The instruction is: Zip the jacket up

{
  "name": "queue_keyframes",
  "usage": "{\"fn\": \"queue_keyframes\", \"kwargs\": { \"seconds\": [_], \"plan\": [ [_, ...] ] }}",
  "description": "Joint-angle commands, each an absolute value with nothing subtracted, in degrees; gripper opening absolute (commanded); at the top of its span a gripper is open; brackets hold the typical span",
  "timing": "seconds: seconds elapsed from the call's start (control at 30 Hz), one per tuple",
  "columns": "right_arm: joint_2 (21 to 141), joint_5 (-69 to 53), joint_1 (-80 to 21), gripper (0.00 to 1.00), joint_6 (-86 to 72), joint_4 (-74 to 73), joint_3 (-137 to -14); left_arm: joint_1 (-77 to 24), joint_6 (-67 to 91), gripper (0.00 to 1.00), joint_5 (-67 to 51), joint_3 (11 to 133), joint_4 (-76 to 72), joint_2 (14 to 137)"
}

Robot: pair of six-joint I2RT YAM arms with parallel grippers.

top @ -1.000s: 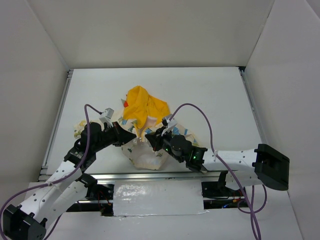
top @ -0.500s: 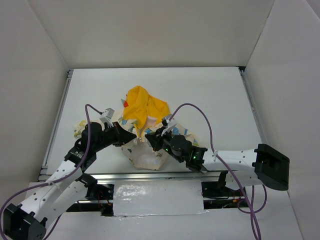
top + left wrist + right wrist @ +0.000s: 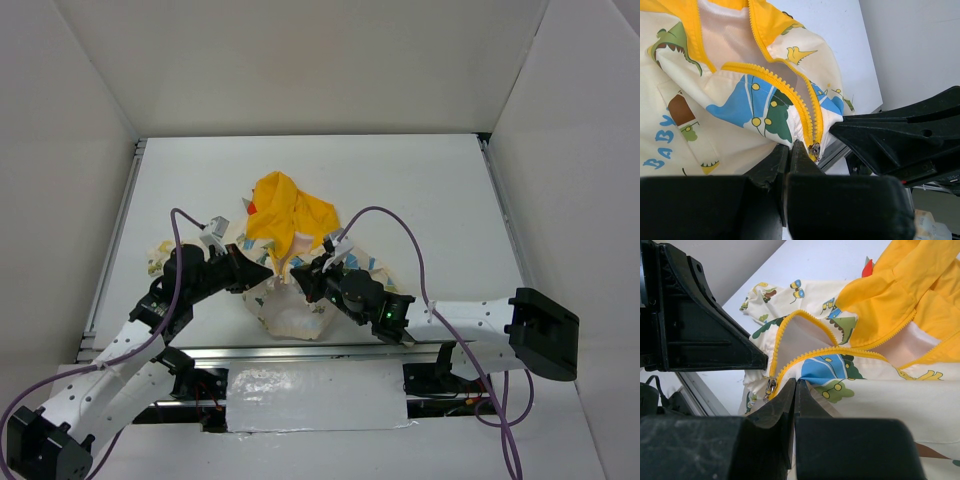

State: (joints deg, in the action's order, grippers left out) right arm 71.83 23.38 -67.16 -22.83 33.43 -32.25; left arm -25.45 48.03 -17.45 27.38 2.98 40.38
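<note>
jacket (image 3: pixel 292 215): crumpled near the near edge of the bench (image 3: pixel 420 190), zipper open
left claw (image 3: pixel 790 148): pinching the jacket hem beside the zipper slider (image 3: pixel 814 149)
right claw (image 3: pixel 795 386): pressed together, tips against the fabric

A white table (image 3: pixel 400 190) fills mid-frame, enclosed by a plain white back wall (image 3: pixel 300 60) at top, a left wall (image 3: pixel 50 200) and a right wall (image 3: pixel 585 200). A metal rail (image 3: pixel 112 240) lines its left edge.

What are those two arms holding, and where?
The jacket: the left fingers and right fingers each pinch its lower front edge, one on either side of the zipper slider.
</note>
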Motion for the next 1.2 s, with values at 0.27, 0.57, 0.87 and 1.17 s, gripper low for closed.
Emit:
{"fn": "queue_keyframes", "kwargs": {
  "seconds": [0.27,0.57,0.87,1.17],
  "plan": [
    [71.3,23.4,-67.4,0.0,-21.6,36.5,-34.7,-25.7,47.9,0.0,-17.8,27.2,-0.6,40.6],
    [71.4,23.1,-67.5,0.0,-21.9,36.6,-34.2,-25.7,47.7,0.0,-17.8,27.9,-0.8,40.8],
    [72.1,24.2,-67.2,0.0,-20.8,35.5,-35.9,-25.7,47.3,0.0,-19.0,27.6,-1.1,41.0],
    [72.8,24.1,-66.5,0.0,-20.2,34.9,-37.0,-25.7,46.8,0.0,-19.9,27.6,-0.7,40.9]
  ]
}}
